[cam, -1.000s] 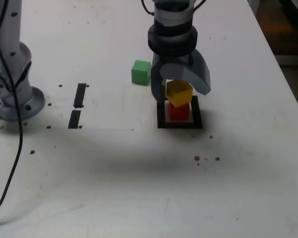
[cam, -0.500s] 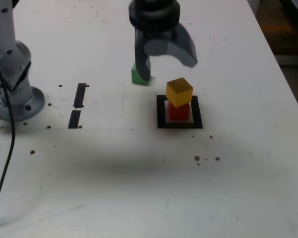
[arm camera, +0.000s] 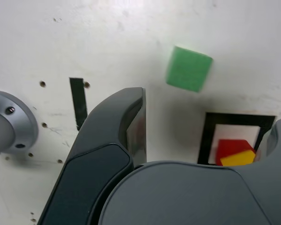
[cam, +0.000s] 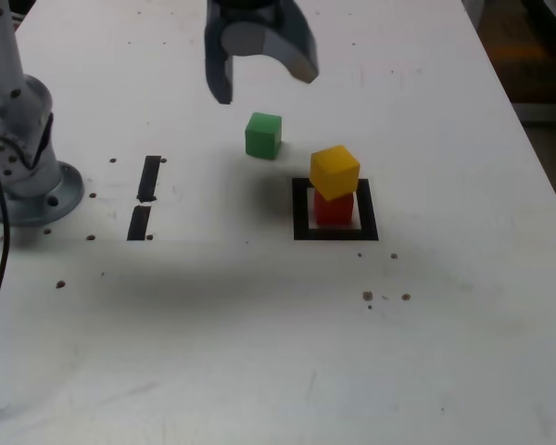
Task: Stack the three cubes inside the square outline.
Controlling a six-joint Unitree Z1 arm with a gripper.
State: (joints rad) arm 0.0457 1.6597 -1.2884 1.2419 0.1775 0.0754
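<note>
A yellow cube (cam: 334, 171) rests, slightly turned, on a red cube (cam: 334, 209) inside the square outline (cam: 301, 209) of black tape. The green cube (cam: 263, 134) lies alone on the white table, just behind and toward the exterior view's left of the outline. My gripper (cam: 259, 79) hovers open and empty above the table, behind the green cube. In the wrist view the green cube (arm camera: 188, 68) sits between the spread fingers (arm camera: 131, 126), with the outline (arm camera: 205, 140), the red cube (arm camera: 230, 146) and a sliver of the yellow cube (arm camera: 241, 159) partly hidden by the gripper body.
The arm's round metal base (cam: 23, 185) stands at the exterior view's left. Two short black tape strips (cam: 150, 176) (cam: 139, 222) lie between it and the outline. The table's edge (cam: 537, 139) runs along the exterior view's right. Small dark specks dot the surface.
The gripper has let go of the yellow cube on the red one, risen, and swung back toward the exterior view's left, past the green cube.
</note>
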